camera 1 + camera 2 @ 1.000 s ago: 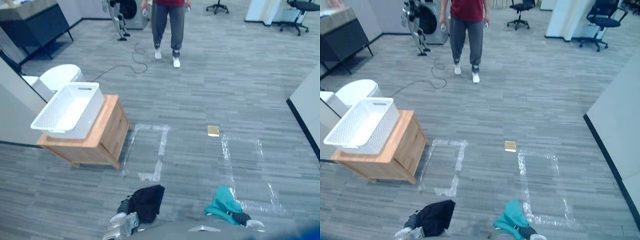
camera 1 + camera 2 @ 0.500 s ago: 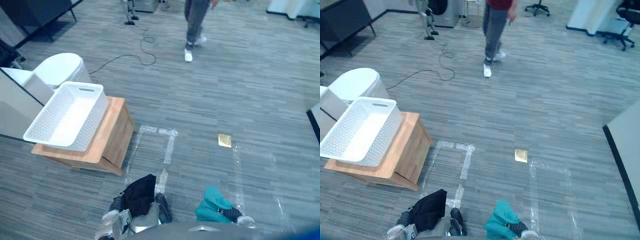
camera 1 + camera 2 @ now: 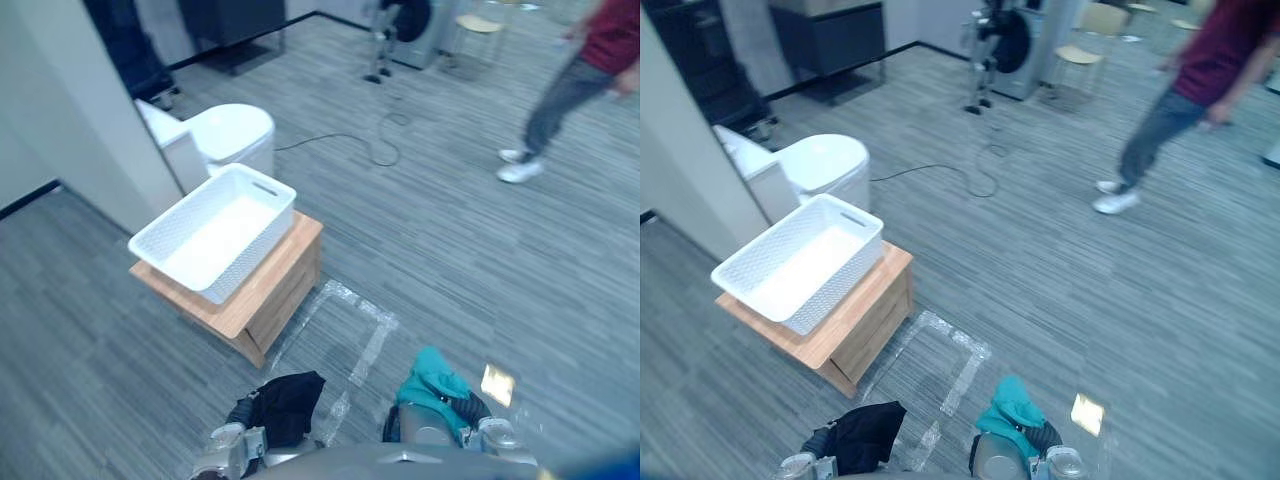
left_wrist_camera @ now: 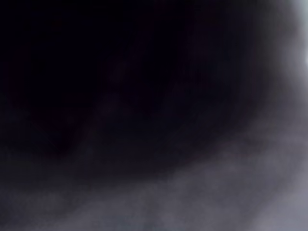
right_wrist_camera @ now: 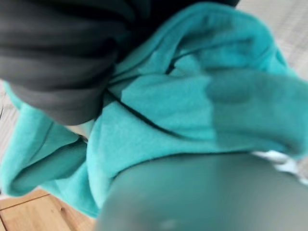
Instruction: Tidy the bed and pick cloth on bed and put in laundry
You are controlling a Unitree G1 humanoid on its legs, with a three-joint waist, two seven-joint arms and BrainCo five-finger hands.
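Whole view has swung left, so that's the camera turning, not the basket (image 3: 252,258) moving. It sits on its wooden surface (image 3: 268,288), now nearer the middle. Black cloth (image 3: 285,405) is at the left hand (image 3: 235,442) and teal cloth (image 3: 432,378) at the right hand (image 3: 470,410), both near. Both are gripped. Looks like it's lining up for the drop.

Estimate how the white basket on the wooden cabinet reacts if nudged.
The white basket looks empty and perforated, so probably light and apt to slide on the wooden cabinet. Its wide, low shape likely resists tipping.
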